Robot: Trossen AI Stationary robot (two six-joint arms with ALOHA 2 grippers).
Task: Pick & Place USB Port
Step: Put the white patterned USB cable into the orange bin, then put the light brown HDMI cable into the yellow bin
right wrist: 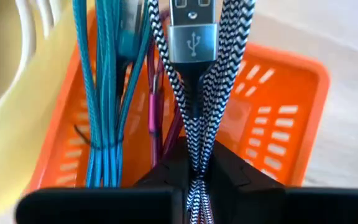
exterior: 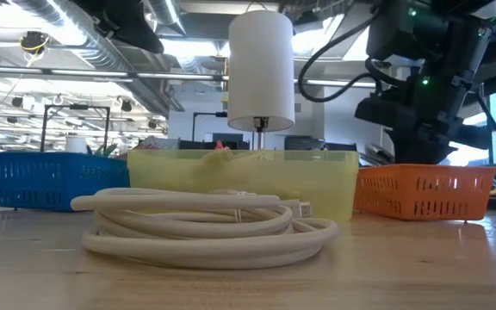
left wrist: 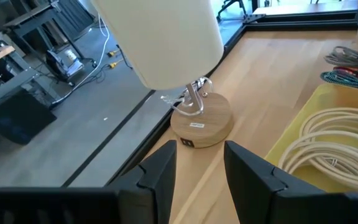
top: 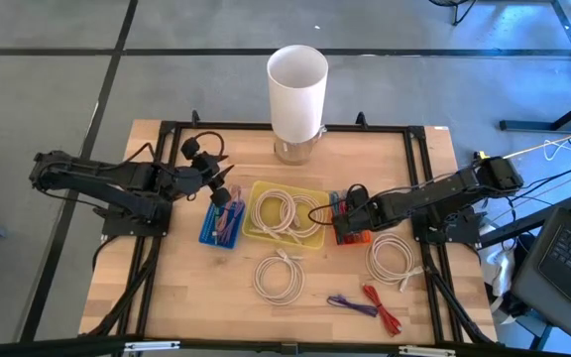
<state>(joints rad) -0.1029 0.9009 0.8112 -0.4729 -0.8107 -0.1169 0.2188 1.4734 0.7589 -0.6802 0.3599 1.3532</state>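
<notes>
Black-and-white braided USB cable (right wrist: 194, 87) hangs clenched in the right gripper (right wrist: 194, 171) fingers directly above the orange plastic mesh basket (right wrist: 278, 118). Risk: dangling loops snag the basket rim, spilling outside. Left gripper (left wrist: 197, 165), fingers released, waits well apart from the basket.

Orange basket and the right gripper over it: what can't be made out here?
- Orange basket contents: hidden in the low view by its wall.
- Right gripper, shut on the braided USB cable: the cable's far end is cut off by the right wrist view's edge.
- High view: the right arm covers most of the basket, and the cable is too small to trace.
- Left gripper, open near the lamp base: holds nothing.
</notes>
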